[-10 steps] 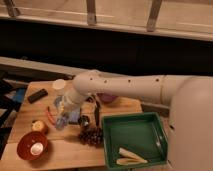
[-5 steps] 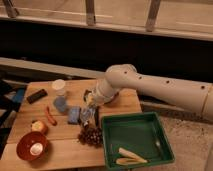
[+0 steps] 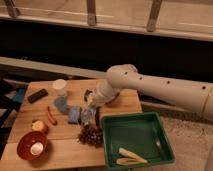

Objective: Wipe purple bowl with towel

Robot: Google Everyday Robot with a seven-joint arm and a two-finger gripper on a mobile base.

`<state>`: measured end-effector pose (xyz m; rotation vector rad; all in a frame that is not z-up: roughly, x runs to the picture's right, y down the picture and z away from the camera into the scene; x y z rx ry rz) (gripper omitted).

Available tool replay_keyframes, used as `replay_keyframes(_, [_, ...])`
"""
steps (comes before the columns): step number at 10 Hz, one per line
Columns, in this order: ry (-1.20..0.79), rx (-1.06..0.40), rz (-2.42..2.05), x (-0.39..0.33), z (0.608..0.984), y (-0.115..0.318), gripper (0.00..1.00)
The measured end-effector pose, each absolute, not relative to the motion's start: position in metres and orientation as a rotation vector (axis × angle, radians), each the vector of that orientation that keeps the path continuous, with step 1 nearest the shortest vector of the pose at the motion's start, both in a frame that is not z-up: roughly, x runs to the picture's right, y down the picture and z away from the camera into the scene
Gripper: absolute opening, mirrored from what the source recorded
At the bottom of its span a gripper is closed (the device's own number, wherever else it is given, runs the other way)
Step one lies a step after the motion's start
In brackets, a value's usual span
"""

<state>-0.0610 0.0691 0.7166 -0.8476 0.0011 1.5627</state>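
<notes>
A matt pale wooden table [image 3: 65,150] carries a glossy green plastic tray [image 3: 135,131], a rough pinecone [image 3: 91,135] and a soft wrinkled cloth towel [image 3: 87,116] below the gripper [image 3: 93,104] of the smooth white arm [image 3: 165,90], mid-frame.

Readable text: none on table [image 3: 65,147] items, tray [image 3: 136,116] or arm [image 3: 160,87].
Gripper [image 3: 92,106]: over table centre, 10 o'clock from tray, fingers closed on towel [image 3: 87,118].
Towel: hangs at gripper's 6 o'clock, no print legible.
</notes>
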Motion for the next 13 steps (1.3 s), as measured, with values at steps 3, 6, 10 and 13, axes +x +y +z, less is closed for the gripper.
replay_keyframes(3, [0.003,-0.77,1.578,-0.059,0.735,0.038,0.0])
replay_keyframes(6, [0.005,-0.732,1.619,-0.045,0.755,-0.007,0.0])
replay_keyframes(10, [-0.062,-0.695,1.717,-0.013,0.778,-0.061,0.0])
replay_keyframes(13, [-0.108,-0.648,1.824,0.021,0.79,-0.081,0.0])
